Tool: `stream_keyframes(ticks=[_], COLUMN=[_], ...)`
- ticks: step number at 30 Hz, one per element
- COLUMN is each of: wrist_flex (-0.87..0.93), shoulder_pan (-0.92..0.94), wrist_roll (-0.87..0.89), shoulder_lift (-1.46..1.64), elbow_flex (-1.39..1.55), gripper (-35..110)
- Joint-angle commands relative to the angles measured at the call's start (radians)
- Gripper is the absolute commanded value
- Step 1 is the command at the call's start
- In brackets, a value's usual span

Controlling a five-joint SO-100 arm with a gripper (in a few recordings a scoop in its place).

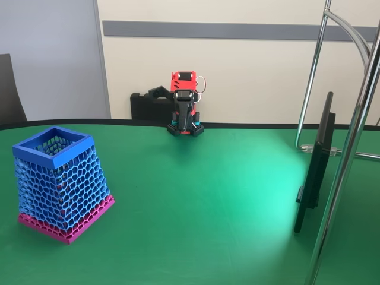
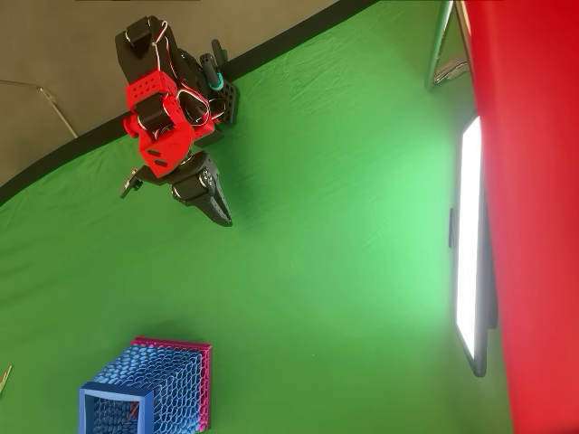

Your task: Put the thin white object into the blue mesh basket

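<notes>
The blue mesh basket (image 1: 56, 181) stands upright on its pink base at the left of the green table, near the front; in the overhead view the basket (image 2: 149, 389) is at the bottom left. A short thin pale line shows inside its opening there; I cannot tell whether it is the thin white object. The red and black arm is folded up at the table's far edge. Its gripper (image 2: 222, 213) points down toward the cloth, jaws together with nothing between them, far from the basket. In the fixed view the gripper (image 1: 185, 123) hangs just in front of the arm's base.
A thin black panel (image 1: 314, 172) stands on edge at the right, its lit face (image 2: 470, 244) pointing at the table. Chrome stand tubes (image 1: 350, 148) rise beside it. A pale sliver (image 2: 4, 376) lies at the left edge of the overhead view.
</notes>
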Motion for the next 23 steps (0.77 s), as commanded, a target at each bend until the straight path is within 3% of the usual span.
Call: stream_keyframes(ticks=[1, 23], wrist_flex=[0.021, 0.025], shoulder_pan=[-0.012, -0.015], wrist_roll=[-0.012, -0.044], shoulder_lift=[0.041, 0.049], elbow_flex=[0.025, 0.124], gripper=[1, 1])
